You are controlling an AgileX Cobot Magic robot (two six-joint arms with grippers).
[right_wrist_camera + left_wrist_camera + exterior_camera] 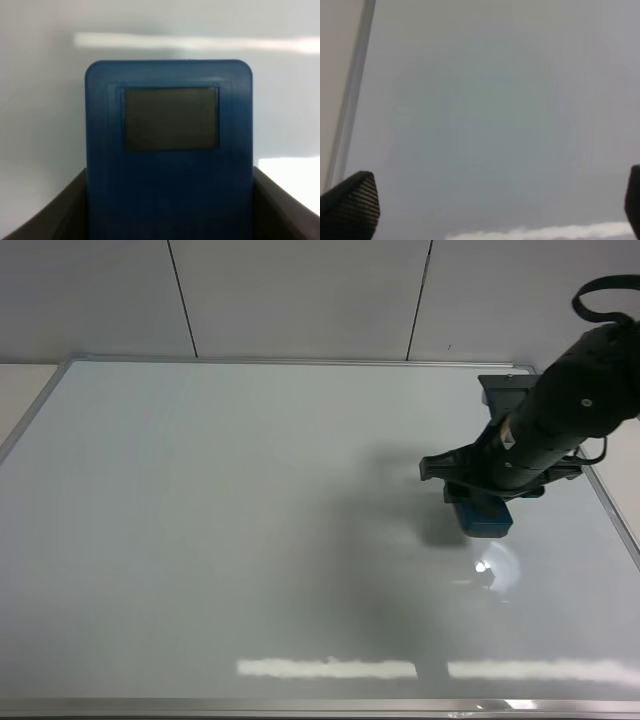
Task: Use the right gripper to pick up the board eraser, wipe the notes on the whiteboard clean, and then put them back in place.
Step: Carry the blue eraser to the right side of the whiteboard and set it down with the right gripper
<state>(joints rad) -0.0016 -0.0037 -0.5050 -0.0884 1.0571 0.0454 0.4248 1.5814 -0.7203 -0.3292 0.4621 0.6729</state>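
Note:
The whiteboard (200,540) fills most of the exterior high view, and its surface looks plain white. No red notes show in any view. My right gripper (478,492) is over the right part of the board, shut on the teal-blue board eraser (487,518), which is held clear of the surface. In the right wrist view the eraser (170,125) sits between the two dark fingers (50,215) with whiteboard (40,100) around it. My left gripper (490,205) is open and empty over the board (495,100). It does not show in the exterior high view.
The board's silver frame (300,361) runs along the far edge and shows in the left wrist view (350,100). A dark grey part (505,390) of the right arm shows near the board's far right corner. A panelled wall (300,290) stands behind.

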